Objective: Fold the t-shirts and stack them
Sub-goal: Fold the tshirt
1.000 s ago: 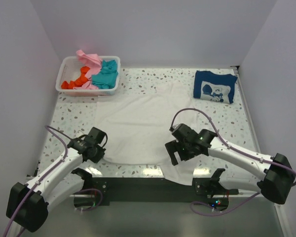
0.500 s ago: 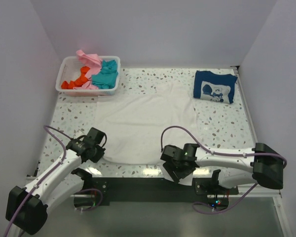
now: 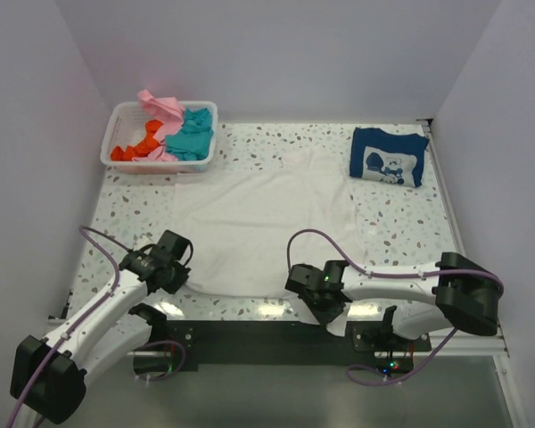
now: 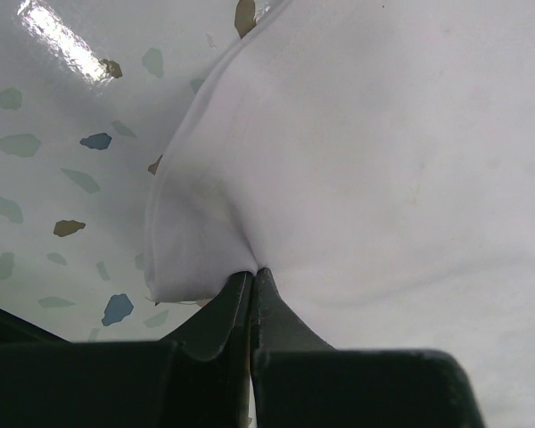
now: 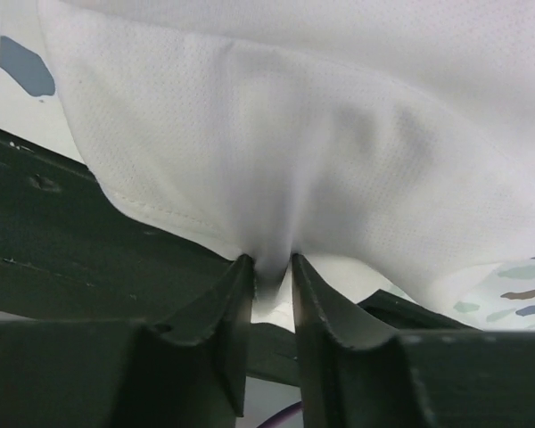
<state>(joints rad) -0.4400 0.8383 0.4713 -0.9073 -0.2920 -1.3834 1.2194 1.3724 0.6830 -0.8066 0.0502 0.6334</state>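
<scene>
A plain white t-shirt lies spread flat across the middle of the table, its near hem at the front edge. My left gripper is shut on its near left corner; in the left wrist view the fingertips pinch a fold of the white cloth. My right gripper is at the near right hem, and its jaws hold a bunched fold of white cloth between them. A folded navy t-shirt with a white print lies at the back right. Pink, teal and orange t-shirts sit in the basket.
The white slotted basket stands at the back left corner. A black bar runs along the table's front edge between the arm bases, and it shows in the right wrist view just under the hem. White walls close in the left, back and right.
My right arm has moved down and back to the shirt's near hem at the front edge, and its jaws have closed from wide open onto the cloth. The left arm has not moved.
</scene>
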